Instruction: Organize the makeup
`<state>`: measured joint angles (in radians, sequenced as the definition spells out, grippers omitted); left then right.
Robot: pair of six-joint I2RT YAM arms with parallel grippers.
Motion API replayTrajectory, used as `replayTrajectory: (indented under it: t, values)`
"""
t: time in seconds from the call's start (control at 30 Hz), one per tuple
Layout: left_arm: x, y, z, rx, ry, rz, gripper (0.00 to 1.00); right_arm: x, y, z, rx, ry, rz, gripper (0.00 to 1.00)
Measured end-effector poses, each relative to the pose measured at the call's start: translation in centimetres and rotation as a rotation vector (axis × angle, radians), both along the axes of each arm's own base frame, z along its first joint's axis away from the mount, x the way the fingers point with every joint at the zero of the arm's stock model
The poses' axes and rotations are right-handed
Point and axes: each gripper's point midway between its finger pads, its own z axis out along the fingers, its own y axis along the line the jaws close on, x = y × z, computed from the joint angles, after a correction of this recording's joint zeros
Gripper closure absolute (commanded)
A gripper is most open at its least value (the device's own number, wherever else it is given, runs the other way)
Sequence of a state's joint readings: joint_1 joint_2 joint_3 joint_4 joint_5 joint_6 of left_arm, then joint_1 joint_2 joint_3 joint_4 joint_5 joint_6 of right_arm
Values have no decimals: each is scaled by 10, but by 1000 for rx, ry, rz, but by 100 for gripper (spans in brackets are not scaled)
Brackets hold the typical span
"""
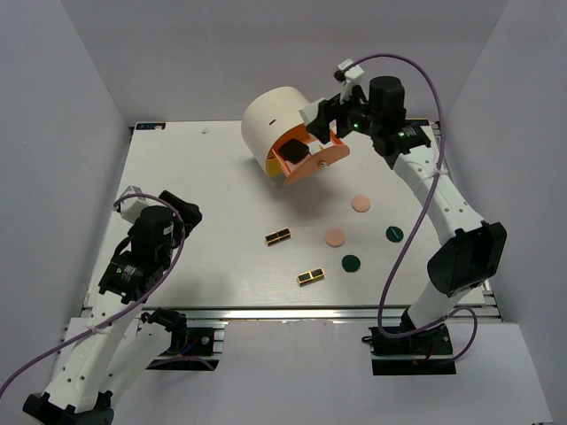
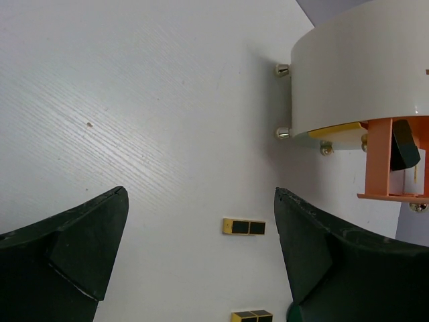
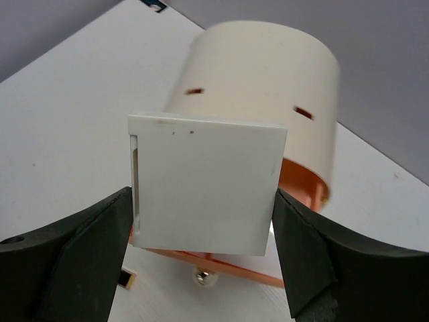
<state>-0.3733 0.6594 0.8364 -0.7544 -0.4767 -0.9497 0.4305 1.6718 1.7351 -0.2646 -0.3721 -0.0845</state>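
Right wrist: a white square card [image 3: 208, 168] is gripped by the right end effector [image 3: 201, 198] at the table [image 3: 60, 100]'s far edge; the left end effector [image 2: 201, 191] is spread wide, empty.

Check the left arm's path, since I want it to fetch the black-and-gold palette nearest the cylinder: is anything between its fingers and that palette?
Nothing visible does. The left gripper is open, and only bare table shows between its fingers and the palette. The cylinder stands beyond it, to the side.
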Motion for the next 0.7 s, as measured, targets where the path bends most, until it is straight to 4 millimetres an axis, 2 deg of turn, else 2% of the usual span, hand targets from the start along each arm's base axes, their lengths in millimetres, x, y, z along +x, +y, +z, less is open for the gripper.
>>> replayTrajectory:
  t: [0.03, 0.1, 0.2, 0.4, 0.47, 0.53, 0.7]
  values:
    - [2, -2, 0, 0, -2, -6, 2, 9, -16, -4, 2, 15, -40, 100]
    - [5, -4, -3, 1, 2, -17, 2, 19, -36, -11, 5, 42, -87, 100]
    - [9, -8, -6, 6, 12, -30, 2, 27, -51, -17, 2, 56, -123, 100]
    - [14, -12, -7, 7, 12, -48, 2, 25, -48, -29, 2, 84, -107, 91]
    - [14, -13, -5, 4, 6, -51, 2, 24, -45, -34, 2, 98, -97, 83]
    - [15, -13, -5, 5, 3, -53, 2, 25, -42, -38, 2, 106, -91, 79]
    - [14, -13, -13, 9, 19, -55, 2, 29, -40, -54, -7, 141, -89, 72]
